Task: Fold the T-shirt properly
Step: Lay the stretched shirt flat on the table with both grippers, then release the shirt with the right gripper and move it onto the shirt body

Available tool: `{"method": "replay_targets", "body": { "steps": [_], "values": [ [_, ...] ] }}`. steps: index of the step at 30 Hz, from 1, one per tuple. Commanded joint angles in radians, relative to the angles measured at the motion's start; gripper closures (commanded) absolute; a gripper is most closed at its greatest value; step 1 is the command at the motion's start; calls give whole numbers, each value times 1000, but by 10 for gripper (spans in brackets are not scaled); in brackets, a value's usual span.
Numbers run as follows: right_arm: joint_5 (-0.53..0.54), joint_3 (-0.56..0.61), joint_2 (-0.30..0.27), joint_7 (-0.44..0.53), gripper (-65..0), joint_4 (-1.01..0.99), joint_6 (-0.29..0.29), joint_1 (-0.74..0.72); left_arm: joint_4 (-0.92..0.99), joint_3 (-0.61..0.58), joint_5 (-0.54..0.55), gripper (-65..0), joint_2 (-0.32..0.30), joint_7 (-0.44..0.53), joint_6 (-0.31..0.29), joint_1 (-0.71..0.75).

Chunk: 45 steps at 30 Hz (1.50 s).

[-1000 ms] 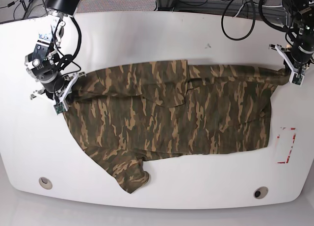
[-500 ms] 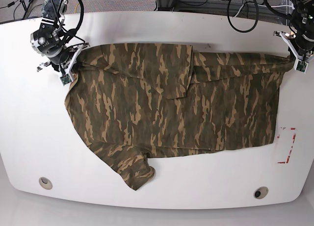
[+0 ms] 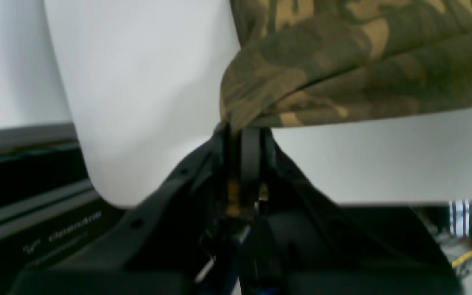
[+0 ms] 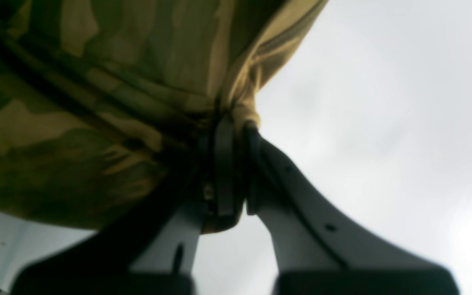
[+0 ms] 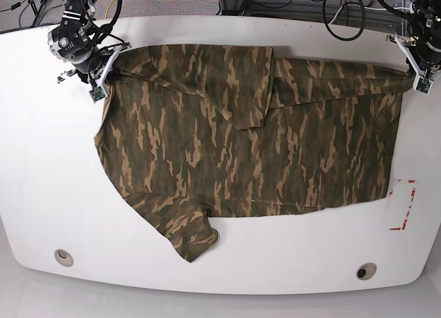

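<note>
- Near table (image 5: 41,214) edge: two round grommet holes (image 5: 63,256); red tape marks (image 5: 403,204) at one side, bare of cloth.
- Near hem zone: one sleeve (image 5: 187,233) of the T-shirt (image 5: 227,152) lying flat, pointing toward the near edge.
- Mid-table: camouflage T-shirt body spread wide, with a fold flap (image 5: 251,87) doubled over near the far edge; likely one sleeve turned in.
- Far corner, right gripper (image 5: 96,73): fingers pinched together on a bunched cloth corner, seen close in the wrist view (image 4: 236,119).
- Opposite far corner, left gripper (image 5: 417,73): fingers clamped on the other corner (image 3: 240,127).
- Purpose, by judgement: both far corners held to stretch the cloth flat before folding.
- Beyond the table: cables (image 5: 337,14) on the floor.
</note>
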State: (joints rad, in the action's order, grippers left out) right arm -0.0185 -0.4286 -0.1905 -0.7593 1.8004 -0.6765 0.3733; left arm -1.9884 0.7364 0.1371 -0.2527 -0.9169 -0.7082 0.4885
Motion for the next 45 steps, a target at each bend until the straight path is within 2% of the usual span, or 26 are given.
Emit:
{"method": "replay_targets", "body": {
  "steps": [1, 4, 7, 9, 10, 11, 13, 17, 26, 36, 39, 41, 45],
  "values": [
    [-11, -8, -8, -12, -8, 16, 13, 5, -15, 7, -9, -56, -17, 11, 10, -1],
    [-11, -8, -8, -12, -44, 14, 14, 3, -15, 7, -9, -140, -17, 11, 10, -1],
    [-7, -9, -8, -12, -165, 14, 16, -1, -15, 10, -9, -244, -17, 11, 10, -1],
    [-5, -11, -8, -12, -236, 14, 16, -4, -15, 10, -9, -288, -17, 11, 10, -3],
    [-4, -23, -8, -10, -309, 17, 16, -6, -15, 12, -9, -321, -17, 11, 10, -4],
    [-4, -31, -8, -10, -330, 19, 16, -6, -15, 12, -9, -329, -17, 11, 10, -4],
    [-4, -56, -7, -10, -425, 46, 8, -20, -15, 12, -9, -346, -17, 11, 10, -6],
    [-4, -88, 23, -12, -531, 92, 7, -32, -15, 12, -9, -347, -21, 11, 10, -7],
    [28, -146, 79, -12, -545, 158, 7, -83, -21, 13, 0, -346, -35, 11, 10, -11],
    [50, -166, 84, -12, -545, 143, 18, -116, -16, 79, 2, -346, -33, 11, 10, -75],
    [73, -200, 85, -15, -545, 151, 2, -109, -19, 84, 2, -346, -33, 11, 10, -75],
    [110, -204, 85, -42, -545, 183, -22, -106, -19, 82, 2, -346, -33, 11, 10, -75],
    [187, -192, 85, -134, -545, 227, -22, -81, -15, 93, 2, -346, -33, 11, 10, -75]
  ]
}}
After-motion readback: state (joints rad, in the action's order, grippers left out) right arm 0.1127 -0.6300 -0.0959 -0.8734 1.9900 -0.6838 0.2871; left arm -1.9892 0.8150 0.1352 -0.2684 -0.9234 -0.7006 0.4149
